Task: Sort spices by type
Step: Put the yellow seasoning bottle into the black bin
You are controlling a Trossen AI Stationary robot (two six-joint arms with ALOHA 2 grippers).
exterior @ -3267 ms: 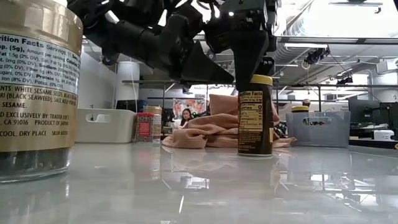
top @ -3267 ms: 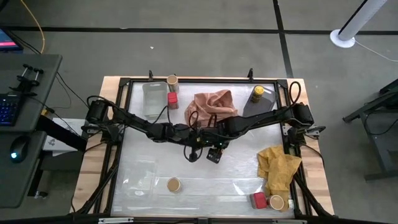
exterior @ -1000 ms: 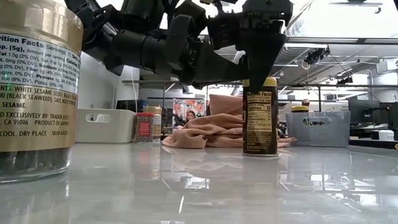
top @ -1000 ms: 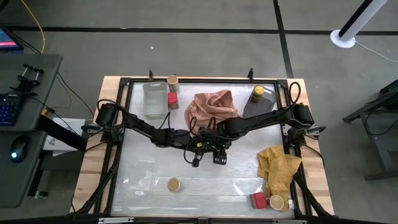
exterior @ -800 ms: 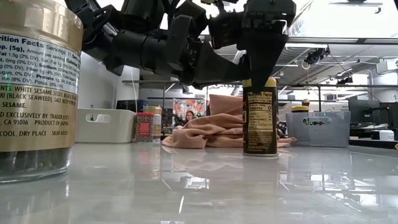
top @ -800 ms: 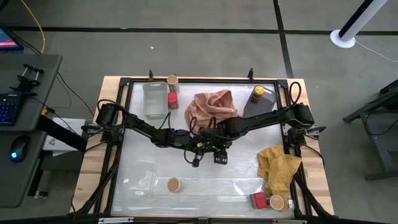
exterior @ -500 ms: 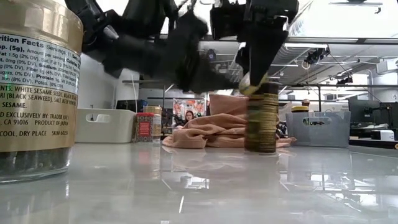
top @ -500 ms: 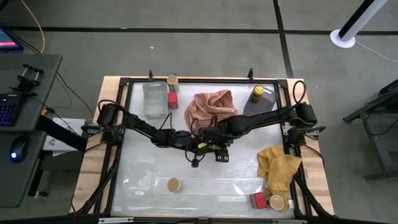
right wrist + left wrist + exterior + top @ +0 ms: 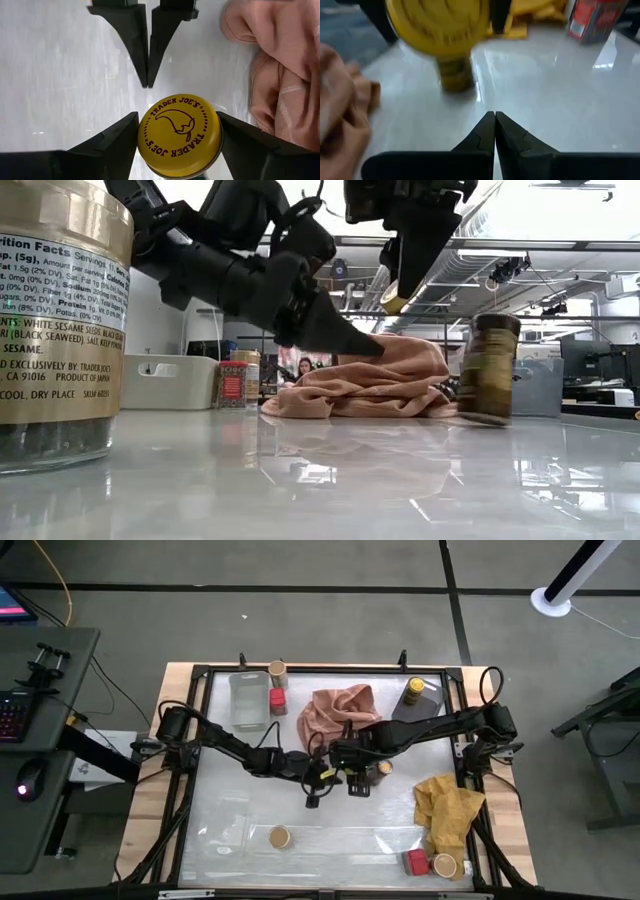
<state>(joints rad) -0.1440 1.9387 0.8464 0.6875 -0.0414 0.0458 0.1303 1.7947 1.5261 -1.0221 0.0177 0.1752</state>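
White tabletop (image 9: 330,830) is being bounded by a black frame (image 9: 330,667), with open room lying nearer than the grippers. A yellow lid (image 9: 180,132) is being held clear of the table between the wide-set fingers of the right gripper (image 9: 180,131). A brown jar (image 9: 489,370), blurred, is being seen tilted on the table just beside that gripper. The left gripper (image 9: 494,117), fingers pressed together and empty, is being pointed at the lid from close by. Farther off are being counted three tan-lidded jars (image 9: 280,836), one yellow-lidded jar (image 9: 413,690), two red boxes (image 9: 277,700), two cloths (image 9: 340,710) and two trays (image 9: 248,700).

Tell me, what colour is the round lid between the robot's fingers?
Yellow round lid, with dark printed lettering; right wrist view shows it best.
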